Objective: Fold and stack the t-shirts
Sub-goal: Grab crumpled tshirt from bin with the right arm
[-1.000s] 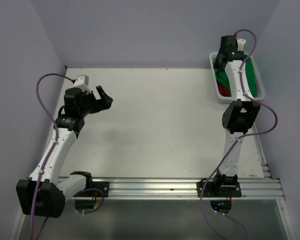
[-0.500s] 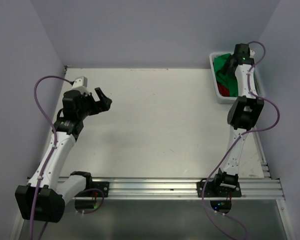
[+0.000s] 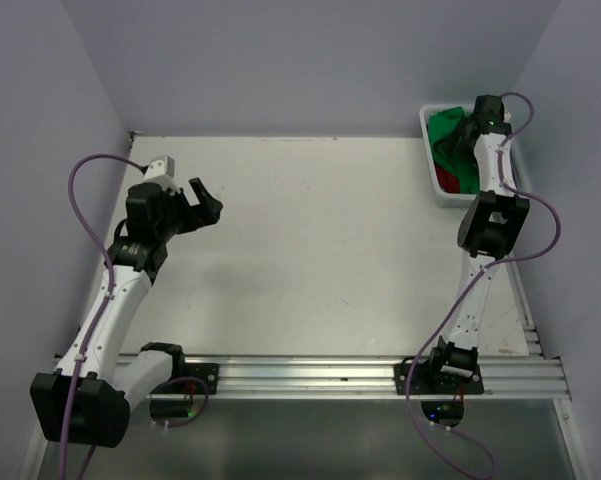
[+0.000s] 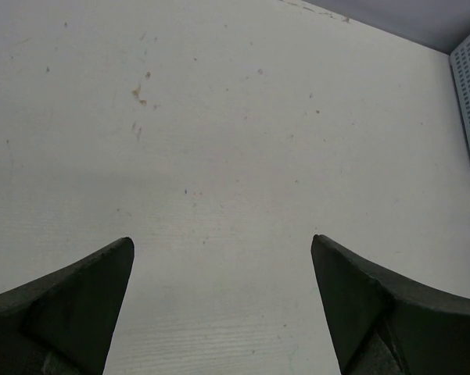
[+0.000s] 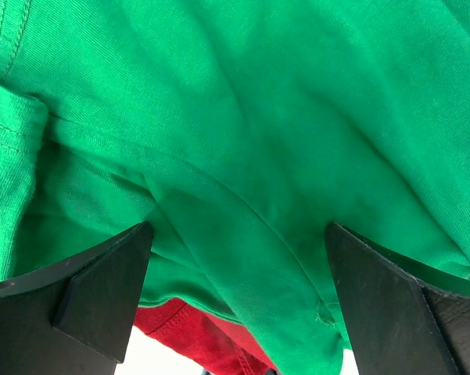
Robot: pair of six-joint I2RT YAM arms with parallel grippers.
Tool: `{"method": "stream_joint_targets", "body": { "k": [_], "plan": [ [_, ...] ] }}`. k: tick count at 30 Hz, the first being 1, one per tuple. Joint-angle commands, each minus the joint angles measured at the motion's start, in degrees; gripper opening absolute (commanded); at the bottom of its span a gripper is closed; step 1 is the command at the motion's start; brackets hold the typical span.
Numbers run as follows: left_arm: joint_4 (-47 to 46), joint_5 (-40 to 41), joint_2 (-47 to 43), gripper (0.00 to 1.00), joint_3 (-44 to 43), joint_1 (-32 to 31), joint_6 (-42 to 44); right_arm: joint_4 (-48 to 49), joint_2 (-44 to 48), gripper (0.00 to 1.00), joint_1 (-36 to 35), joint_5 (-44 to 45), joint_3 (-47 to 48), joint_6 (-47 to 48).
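Top view. The white, scuffed and speckled counter fills the middle. A white plastic mesh basket sits at the counter's 1 o'clock corner, close to the right edge. Both shirts lie in it, crumpled and unfolded. The bright green cloth t-shirt is on top and covers the far part of the basket. The red cloth t-shirt shows only as a small patch at the basket's 6 o'clock end, under the green one.

The right arm is stretched toward 12 o'clock with its wrist over the basket. The right end effector is down at the green shirt. In the wrist view its two black fingers stand spread wide, with a soft ridge of green cloth lying loose between them, not pinched. Cannot tell whether the tips touch the cloth. A stitched green hem sits at 10 o'clock in that view, and a sliver of red cloth at 6 o'clock, beneath the green.

The left arm is bent at the counter's 9 o'clock side, well apart from the basket. The left end effector hangs above the counter, pointing toward 2 o'clock. In its wrist view the fingers are spread wide and hold nothing, with only speckled counter between them. A corner of the mesh basket shows at that frame's 2 o'clock edge.

A purple cable loops off each arm. Both bases are bolted to a metal rail at 6 o'clock.
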State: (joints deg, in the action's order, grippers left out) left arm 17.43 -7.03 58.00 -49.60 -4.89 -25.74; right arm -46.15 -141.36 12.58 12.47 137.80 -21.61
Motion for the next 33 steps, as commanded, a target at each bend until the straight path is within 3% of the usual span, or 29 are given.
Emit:
{"method": "stream_joint_targets", "body": {
  "k": [1,4,8,12,13,15,23,25,30,33],
  "plan": [
    [-0.6,0.3,-1.1,1.0,0.6,0.1,1.0,0.2,-0.4,0.95,0.1,0.7,3.1,-0.6],
    [0.0,0.4,-1.2,1.0,0.6,0.1,1.0,-1.0,-1.0,0.9,0.3,2.0,3.1,-0.8],
    [-0.1,0.8,-2.1,1.0,1.3,0.1,1.0,-2.0,-1.1,0.7,0.5,1.9,3.1,-0.9],
    [-0.2,0.3,-2.0,1.0,1.4,0.1,1.0,-1.9,-0.4,0.38,0.6,1.2,2.8,-0.8],
    [-0.1,0.3,-1.9,1.0,1.4,0.1,1.0,-2.0,-0.2,0.12,0.5,1.5,2.7,-0.8],
    [-0.1,0.3,-1.9,1.0,1.5,0.1,0.9,-2.4,0.5,0.0,0.6,2.4,2.4,-0.8],
    [-0.6,-0.2,-2.5,1.0,1.7,0.1,1.0,1.7,8.4,0.0,0.6,-2.9,-1.1,-1.6],
    [-0.8,-0.5,-2.5,1.0,1.8,0.1,1.0,6.7,17.0,0.0,0.5,-6.7,-9.3,-1.6],
    [-2.5,-2.4,-2.0,1.0,2.1,0.1,0.4,30.0,36.6,0.0,-0.4,-18.5,-31.4,-1.6],
    [-3.1,-3.2,-1.6,1.0,2.3,0.1,0.2,35.3,44.0,0.0,-0.7,-24.2,-35.3,-2.5]
  ]
}}
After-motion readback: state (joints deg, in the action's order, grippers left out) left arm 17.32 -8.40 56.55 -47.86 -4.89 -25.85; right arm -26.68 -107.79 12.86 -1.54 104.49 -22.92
